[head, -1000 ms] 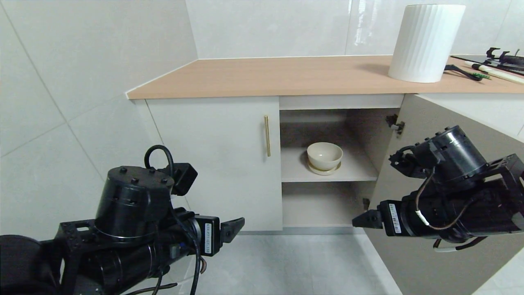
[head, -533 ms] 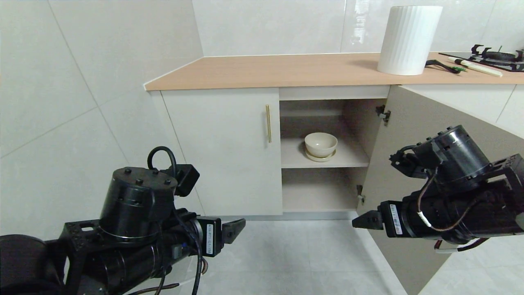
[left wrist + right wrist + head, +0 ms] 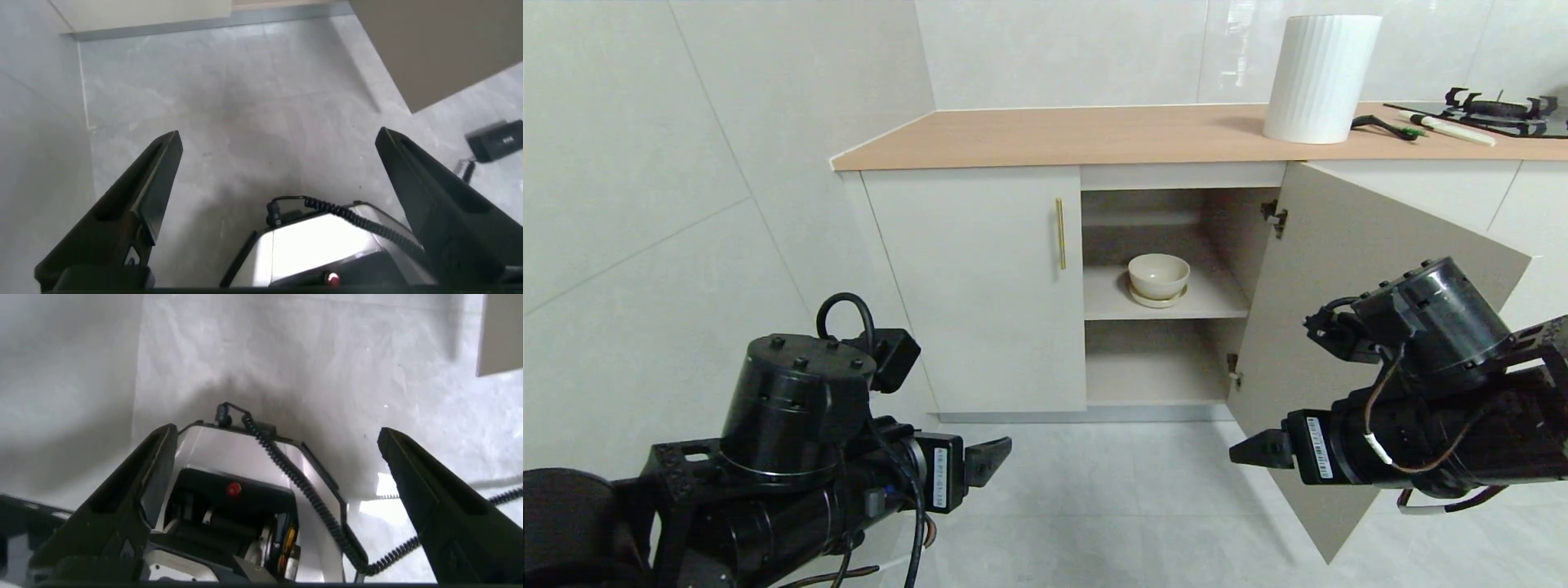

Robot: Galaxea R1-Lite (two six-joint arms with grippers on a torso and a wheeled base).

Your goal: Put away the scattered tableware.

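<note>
A cream bowl (image 3: 1158, 273) sits on a small plate (image 3: 1153, 300) on the upper shelf (image 3: 1217, 304) of a white cabinet whose right door (image 3: 1339, 327) hangs open. My left gripper (image 3: 995, 451) is low at the left, well in front of the cabinet's closed left door (image 3: 980, 278). My right gripper (image 3: 1245, 451) hovers before the open door's lower edge. Both are far from the bowl. The left wrist view shows the left gripper (image 3: 278, 143) open over bare floor. The right gripper (image 3: 278, 437) is open too, holding nothing.
A gold handle (image 3: 1059, 233) runs down the closed door. On the wooden countertop (image 3: 1054, 135) stand a tall white ribbed container (image 3: 1321, 77), some utensils (image 3: 1429, 126) and a stove grate (image 3: 1494, 106). Grey tiled floor (image 3: 1111, 498) lies between me and the cabinet; a tiled wall (image 3: 645, 204) is on the left.
The whole picture has shifted: the camera has drawn back, so the cabinet looks smaller and farther off. The bowl stays on its shelf. Both grippers keep their pose and stay open.
</note>
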